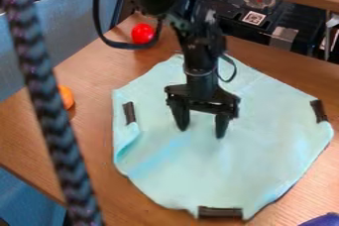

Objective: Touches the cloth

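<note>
1. I'm seeing the pale cloth (258,158) lying across the counter (92,101), inside its left edge.
2. I'm keeping the pincer (202,132) wide over its middle.
3. It's looking light, limp; I'm favouring its curled left fold (126,141).

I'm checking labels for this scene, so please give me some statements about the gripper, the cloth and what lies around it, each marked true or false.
1. The gripper is over the cloth. True.
2. The gripper's fingers are pressed together. False: they stand apart.
3. The red ball lies off the cloth, on the table. True.
4. The cloth is smooth all along its edge. False: it is folded near one dark strip.
</note>
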### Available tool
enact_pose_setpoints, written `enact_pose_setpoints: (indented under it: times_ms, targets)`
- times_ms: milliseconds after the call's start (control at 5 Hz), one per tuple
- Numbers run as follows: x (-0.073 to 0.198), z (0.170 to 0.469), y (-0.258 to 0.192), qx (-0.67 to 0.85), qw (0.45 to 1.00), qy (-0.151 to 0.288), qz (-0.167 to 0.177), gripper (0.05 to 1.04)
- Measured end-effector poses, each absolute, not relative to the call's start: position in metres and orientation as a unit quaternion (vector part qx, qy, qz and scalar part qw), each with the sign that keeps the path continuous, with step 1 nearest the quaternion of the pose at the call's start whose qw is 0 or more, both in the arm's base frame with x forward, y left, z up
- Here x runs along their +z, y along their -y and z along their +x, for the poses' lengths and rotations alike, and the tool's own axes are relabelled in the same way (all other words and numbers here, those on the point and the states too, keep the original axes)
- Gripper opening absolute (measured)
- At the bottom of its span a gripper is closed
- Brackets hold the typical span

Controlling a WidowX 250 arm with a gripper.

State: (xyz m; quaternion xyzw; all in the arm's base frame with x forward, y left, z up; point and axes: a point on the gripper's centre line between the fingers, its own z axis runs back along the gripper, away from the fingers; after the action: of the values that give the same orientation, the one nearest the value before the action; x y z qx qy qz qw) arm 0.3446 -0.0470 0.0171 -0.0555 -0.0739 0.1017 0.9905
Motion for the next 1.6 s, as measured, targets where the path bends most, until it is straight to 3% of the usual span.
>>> enact_pose_setpoints:
  times_ms: [200, 800, 1200, 1600]
  targets:
    - [0.018, 0.353, 0.053, 0.133, 0.986, 0.067, -0.076, 1.001]
    - [0.018, 0.37, 0.069, 0.153, 0.982, 0.074, -0.087, 1.001]
    - [0.019, 0.355, 0.07, 0.14, 0.985, 0.05, -0.089, 1.001]
    - [0.055, 0.338, 0.06, 0.139, 0.979, 0.08, -0.125, 1.001]
